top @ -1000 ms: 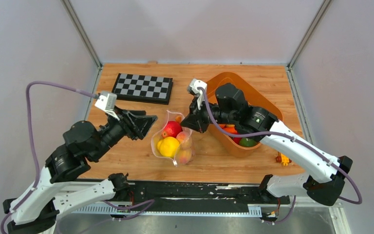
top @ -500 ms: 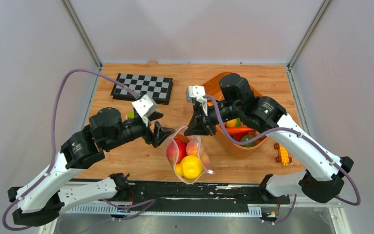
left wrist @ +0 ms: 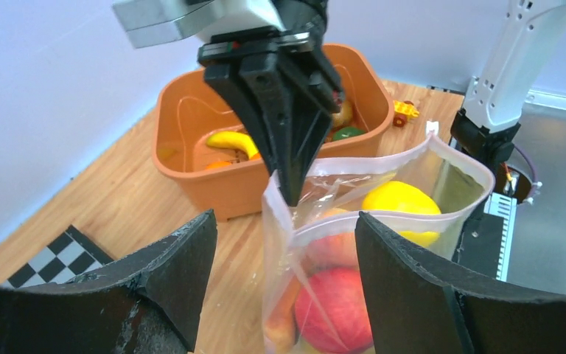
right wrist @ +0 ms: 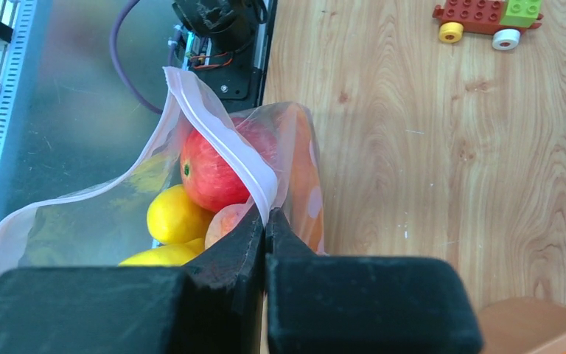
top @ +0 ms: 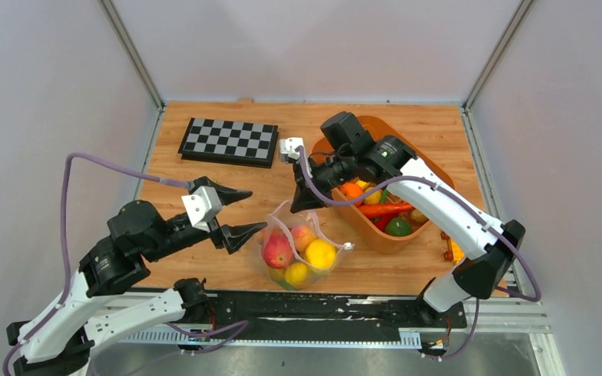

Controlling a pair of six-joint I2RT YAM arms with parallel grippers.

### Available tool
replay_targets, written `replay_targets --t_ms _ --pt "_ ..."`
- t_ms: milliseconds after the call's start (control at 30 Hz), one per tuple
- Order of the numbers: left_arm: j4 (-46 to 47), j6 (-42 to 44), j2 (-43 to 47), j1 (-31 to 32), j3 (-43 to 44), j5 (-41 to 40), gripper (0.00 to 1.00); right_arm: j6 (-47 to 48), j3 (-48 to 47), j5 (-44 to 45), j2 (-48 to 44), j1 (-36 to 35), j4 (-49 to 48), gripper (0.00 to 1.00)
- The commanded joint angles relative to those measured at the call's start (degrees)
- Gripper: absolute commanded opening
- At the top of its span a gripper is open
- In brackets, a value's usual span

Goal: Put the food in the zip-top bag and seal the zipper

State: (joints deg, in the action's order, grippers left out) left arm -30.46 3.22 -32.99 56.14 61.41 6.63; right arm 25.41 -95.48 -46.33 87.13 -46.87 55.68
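Observation:
The clear zip-top bag [top: 302, 249] hangs near the table's front edge, mouth up. Inside are a red apple [top: 277, 251], a peach [top: 303, 235] and yellow fruits [top: 320, 254]. My right gripper [top: 295, 205] is shut on the bag's zipper strip [right wrist: 225, 147] at its far end and holds it up. My left gripper [top: 244, 211] is open just left of the bag; in the left wrist view its fingers [left wrist: 405, 280] straddle the bag's near corner [left wrist: 284, 221] without pinching it. The apple [right wrist: 210, 166] shows in the right wrist view too.
An orange tub [top: 384, 235] with more toy food stands right of the bag. A checkerboard [top: 228, 142] lies at the back left. A small wheeled block toy [top: 452, 252] lies at the right, also in the right wrist view [right wrist: 486, 16].
The right gripper has lowered the bag a little, still holding its mouth. The left gripper swung in, then drew back lower, open beside the bag.

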Motion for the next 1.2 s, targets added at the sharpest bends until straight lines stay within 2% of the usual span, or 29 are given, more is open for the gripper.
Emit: replay_targets --t_ms 0,167,333,567,767,967,1167 --pt "2.8 3.2 0.0 0.0 -1.3 1.4 0.77 2.7 -4.8 -3.4 3.4 2.2 0.0 0.00" --pt "2.9 6.6 -0.6 0.0 -3.2 2.1 0.76 3.3 -7.8 -5.0 5.8 3.2 1.7 0.00" --pt "4.1 9.6 -0.5 0.0 -5.1 -2.3 0.71 4.0 -8.9 -5.5 6.7 3.2 3.5 0.00" --pt "0.5 12.7 -3.1 0.0 -3.0 -6.5 0.78 4.1 -8.8 -7.9 7.0 3.1 4.6 0.00" --pt "-2.7 15.2 -6.4 0.0 -1.5 0.8 0.81 3.8 -8.8 -8.6 7.4 3.0 4.9 0.00" --pt "-6.0 15.5 -7.9 0.0 0.1 2.3 0.75 3.5 -9.0 -8.6 7.1 2.7 5.4 0.00" --pt "-5.8 14.4 -8.4 -0.2 1.3 1.8 0.54 3.1 -8.8 -7.8 6.7 1.9 5.3 0.00"
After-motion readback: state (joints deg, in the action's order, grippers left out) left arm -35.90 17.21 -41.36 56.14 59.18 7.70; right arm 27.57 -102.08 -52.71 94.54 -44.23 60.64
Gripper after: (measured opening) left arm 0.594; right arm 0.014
